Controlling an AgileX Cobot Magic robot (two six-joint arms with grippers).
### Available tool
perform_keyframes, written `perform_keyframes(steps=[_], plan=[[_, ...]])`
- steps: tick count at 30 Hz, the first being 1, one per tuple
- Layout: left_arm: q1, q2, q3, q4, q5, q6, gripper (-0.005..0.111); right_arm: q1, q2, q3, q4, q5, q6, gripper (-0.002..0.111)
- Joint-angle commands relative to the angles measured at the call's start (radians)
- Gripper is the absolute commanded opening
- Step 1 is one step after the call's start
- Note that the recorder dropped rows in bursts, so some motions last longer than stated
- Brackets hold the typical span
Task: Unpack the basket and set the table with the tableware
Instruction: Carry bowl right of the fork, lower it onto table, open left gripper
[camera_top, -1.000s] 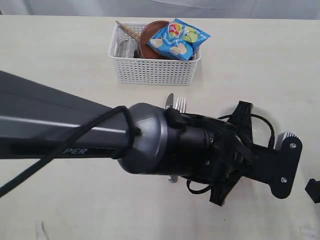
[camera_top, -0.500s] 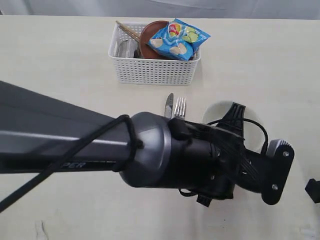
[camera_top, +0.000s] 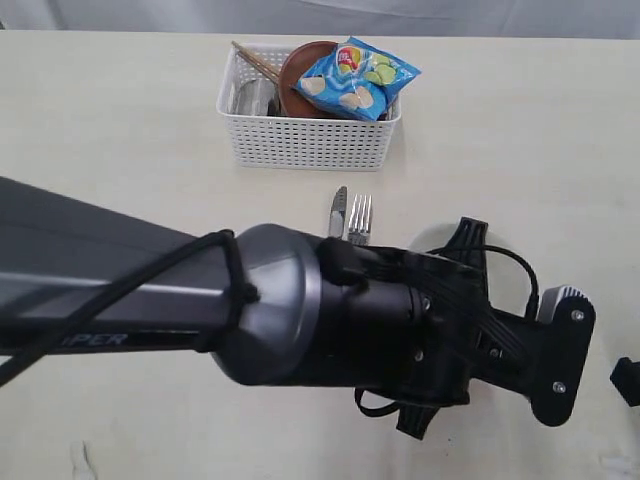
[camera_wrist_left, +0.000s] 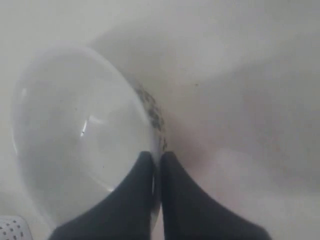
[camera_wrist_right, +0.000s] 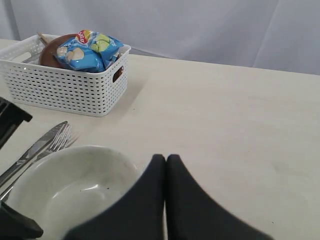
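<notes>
In the left wrist view my left gripper (camera_wrist_left: 157, 159) is shut on the rim of the pale bowl (camera_wrist_left: 75, 125). The right wrist view shows that bowl (camera_wrist_right: 70, 185) beside the steel knife (camera_wrist_right: 35, 147) and fork (camera_wrist_right: 56, 144) on the table (camera_wrist_right: 225, 115). My right gripper (camera_wrist_right: 166, 161) is shut and empty, well above the table, off to the right of the bowl. The white basket (camera_top: 310, 135) stands at the back and holds the brown plate (camera_top: 300, 70) and chopsticks (camera_top: 255, 62). In the exterior view my left arm (camera_top: 300, 310) hides most of the bowl; the knife (camera_top: 338, 210) and fork (camera_top: 359, 218) stick out past it.
A blue chip bag (camera_top: 358, 78) lies on top of the basket's contents. The left arm's thick dark body spans the lower half of the exterior view. Bare tabletop (camera_top: 520, 150) stretches to the right of the basket.
My left arm has shifted and turned a little over the bowl. The bowl's rim, which showed half a second ago, still shows in part behind it. The right gripper has not moved.
</notes>
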Motion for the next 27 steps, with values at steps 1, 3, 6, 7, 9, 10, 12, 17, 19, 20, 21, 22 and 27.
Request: perform_keyframes(steps=[1, 3, 6, 7, 9, 10, 12, 17, 19, 20, 21, 22, 27], plan=[[-0.001, -0.011, 0.018, -0.018, -0.013, 0.013, 0.002, 0.002, -0.004, 0.003, -0.007, -0.006, 0.0, -0.001], [-0.001, -0.011, 0.018, -0.02, -0.015, 0.013, 0.009, 0.002, -0.004, 0.003, -0.007, -0.006, 0.0, -0.001], [-0.001, -0.011, 0.018, -0.02, -0.02, 0.013, 0.027, 0.002, -0.004, 0.003, -0.007, -0.006, 0.0, -0.001], [-0.001, -0.011, 0.018, -0.02, -0.02, 0.013, 0.034, 0.002, -0.004, 0.003, -0.007, -0.006, 0.0, -0.001], [-0.001, -0.02, 0.018, -0.02, -0.001, 0.009, 0.047, 0.002, -0.004, 0.003, -0.007, -0.006, 0.0, -0.001], [-0.001, -0.023, 0.018, -0.024, 0.007, 0.002, 0.05, 0.002, -0.004, 0.003, -0.007, -0.006, 0.0, -0.001], [-0.001, -0.045, 0.018, -0.024, 0.026, -0.02, 0.052, 0.002, -0.004, 0.003, -0.007, -0.006, 0.0, -0.001], [-0.001, -0.12, 0.018, -0.071, 0.058, -0.025, 0.052, 0.002, -0.004, 0.003, -0.007, -0.006, 0.0, -0.001], [-0.001, -0.162, 0.018, -0.094, 0.087, -0.027, 0.052, 0.002, -0.004, 0.003, -0.007, -0.006, 0.0, -0.001], [0.002, -0.18, 0.018, -0.102, 0.105, -0.029, 0.052, 0.002, -0.004, 0.003, -0.007, -0.006, 0.0, -0.001], [0.006, -0.207, 0.018, -0.106, 0.125, -0.044, 0.052, 0.002, -0.004, 0.003, -0.007, -0.006, 0.0, -0.001], [0.015, -0.225, 0.02, -0.106, 0.138, -0.061, 0.052, 0.002, -0.004, 0.003, -0.007, -0.006, 0.0, -0.001], [0.169, -0.335, 0.02, -0.106, 0.115, -0.312, 0.052, 0.002, -0.004, 0.003, -0.007, -0.006, 0.0, -0.001]])
